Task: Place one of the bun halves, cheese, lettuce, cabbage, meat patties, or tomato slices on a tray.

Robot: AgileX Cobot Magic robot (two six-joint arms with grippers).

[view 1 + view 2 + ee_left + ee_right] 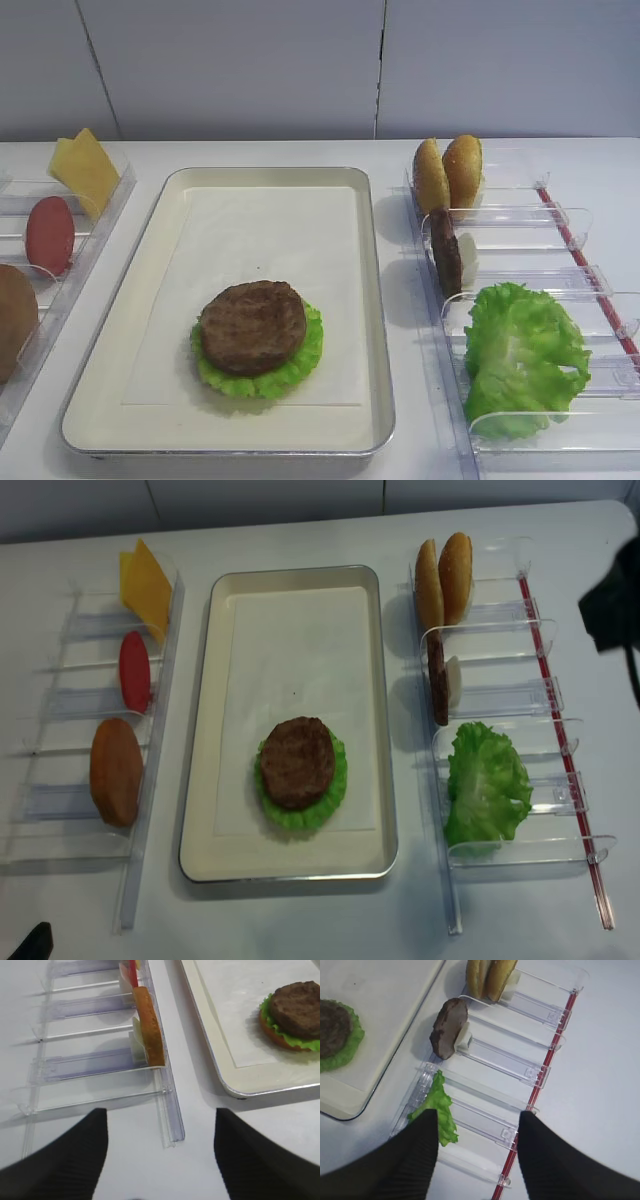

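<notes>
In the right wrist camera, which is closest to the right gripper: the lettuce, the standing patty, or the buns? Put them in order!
1. Lettuce, beside the left finger of the right gripper.
2. Patty, one slot farther.
3. Buns, at the rack's far end.

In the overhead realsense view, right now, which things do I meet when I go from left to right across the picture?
Left rack with bun half, tomato slice and cheese → tray holding the patty on lettuce → right rack with two bun halves, a spare patty, loose lettuce.
</notes>
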